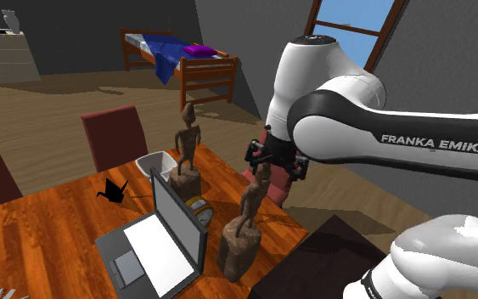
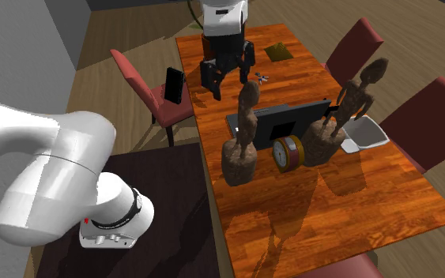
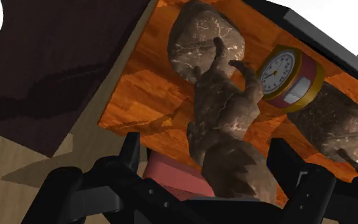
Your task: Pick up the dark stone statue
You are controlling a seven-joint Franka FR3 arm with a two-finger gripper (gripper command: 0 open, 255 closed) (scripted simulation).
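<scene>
A tall, thin, dark brown stone statue [image 1: 244,222] with pale veins stands on a rounded base near the wooden table's [image 1: 50,229] edge on the stand's side. My gripper [image 1: 278,166] hovers over its head, open. In the wrist view the statue's upper body [image 3: 225,121] rises between the two fingers [image 3: 130,153], with a gap on each side and no contact. The second exterior view shows the gripper [image 2: 227,83] just above and beside the statue's head [image 2: 250,95].
A second, similar statue [image 2: 347,110] stands farther in, with a round clock [image 2: 288,152] between the two bases. An open laptop [image 1: 156,242], a white bin [image 1: 160,163] and a black paper crane [image 1: 112,188] share the table. Red chairs [image 2: 145,87] surround it.
</scene>
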